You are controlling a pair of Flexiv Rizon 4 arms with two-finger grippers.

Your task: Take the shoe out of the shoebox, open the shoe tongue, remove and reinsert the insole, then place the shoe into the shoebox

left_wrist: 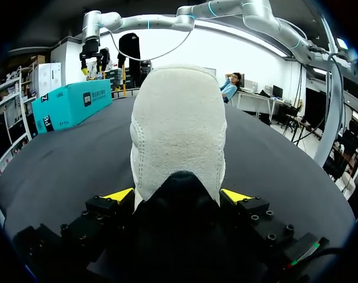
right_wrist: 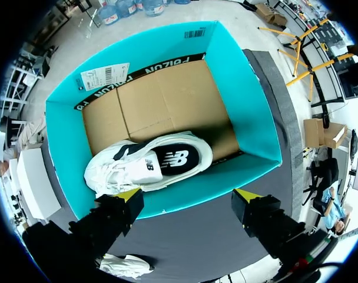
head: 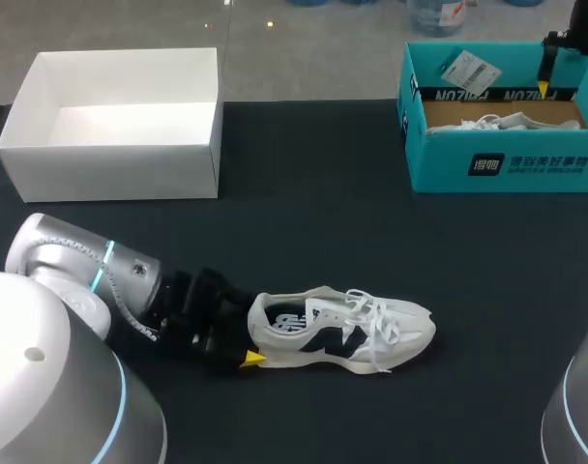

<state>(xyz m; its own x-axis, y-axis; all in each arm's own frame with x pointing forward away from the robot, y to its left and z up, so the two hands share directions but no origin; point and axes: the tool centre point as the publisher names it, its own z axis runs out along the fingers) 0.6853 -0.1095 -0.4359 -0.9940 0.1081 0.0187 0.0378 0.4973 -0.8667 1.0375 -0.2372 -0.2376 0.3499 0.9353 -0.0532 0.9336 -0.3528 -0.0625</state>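
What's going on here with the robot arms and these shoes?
The left arm's tool grips the heel of a white sneaker lying on the table. The right arm's tool hangs open above the teal shoebox, with a second sneaker lying inside. A white box stands apart.

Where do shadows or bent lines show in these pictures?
Head view: the loose shoe casts hardly any shadow on the table. Left wrist view: its heel looks evenly lit. Right wrist view: the teal box has straight walls that look curved; a shadow lies on its floor beside the second shoe.
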